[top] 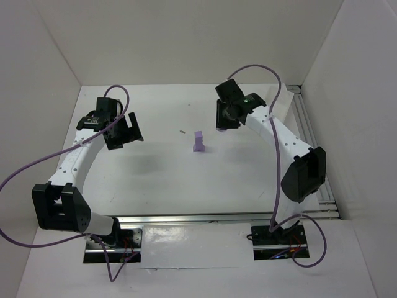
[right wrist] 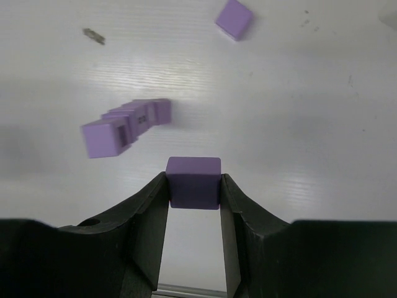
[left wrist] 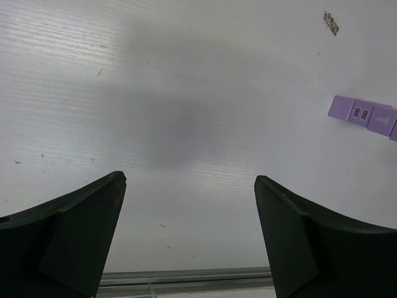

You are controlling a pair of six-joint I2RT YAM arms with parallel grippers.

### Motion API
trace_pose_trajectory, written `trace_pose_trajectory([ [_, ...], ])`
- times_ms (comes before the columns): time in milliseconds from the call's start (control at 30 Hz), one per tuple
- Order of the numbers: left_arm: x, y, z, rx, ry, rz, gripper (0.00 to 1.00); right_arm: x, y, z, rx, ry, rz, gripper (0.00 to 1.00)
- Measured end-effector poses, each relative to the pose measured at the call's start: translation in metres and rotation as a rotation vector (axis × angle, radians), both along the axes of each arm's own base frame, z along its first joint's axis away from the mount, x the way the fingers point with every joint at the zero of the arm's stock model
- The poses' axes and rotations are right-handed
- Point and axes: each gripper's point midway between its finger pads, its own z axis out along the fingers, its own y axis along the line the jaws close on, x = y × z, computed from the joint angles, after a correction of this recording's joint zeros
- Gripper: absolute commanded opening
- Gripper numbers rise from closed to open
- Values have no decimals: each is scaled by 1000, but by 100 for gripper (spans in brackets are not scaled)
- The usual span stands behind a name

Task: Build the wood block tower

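The right gripper (right wrist: 193,180) is squeezing one purple block (right wrist: 193,187) near the right side of the tower (top: 199,141). The left gripper (left wrist: 189,179) is hanging wide open, well off to the tower's left.

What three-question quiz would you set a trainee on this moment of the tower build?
1. True or false: the left gripper is shut on a cube.
2. What sits between the fingers of the right gripper? A) a lilac cube B) a white tray C) nothing
3. Fill in: besides that lilac cube and the tower, the right wrist view shows ___ loose cube lying on the table.

Key: 1 false, it is open and empty; 2 A; 3 one.
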Motion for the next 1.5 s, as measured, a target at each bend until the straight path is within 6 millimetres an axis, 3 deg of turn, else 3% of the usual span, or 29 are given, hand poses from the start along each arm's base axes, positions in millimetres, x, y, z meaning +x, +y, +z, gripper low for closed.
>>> trace_pose_trajectory([
  [133,0,1,0,3,0,2,98,3,34,19,19,-32,68,27],
  [433,0,2,0,10,-1,7,98,-3,73,2,-13,31,143,27],
  [733,0,2,0,11,-1,7,98,-9,66,-4,-40,53,129,27],
  [1000,0,2,0,12,-1,8,98,-58,39,-46,-74,190,109,27],
  [1200,-1,4,-2,17,4,11,98,-68,55,-54,-58,213,148,27],
  [1500,-7,6,-5,26,12,17,98,-55,79,-66,-45,225,180,27],
])
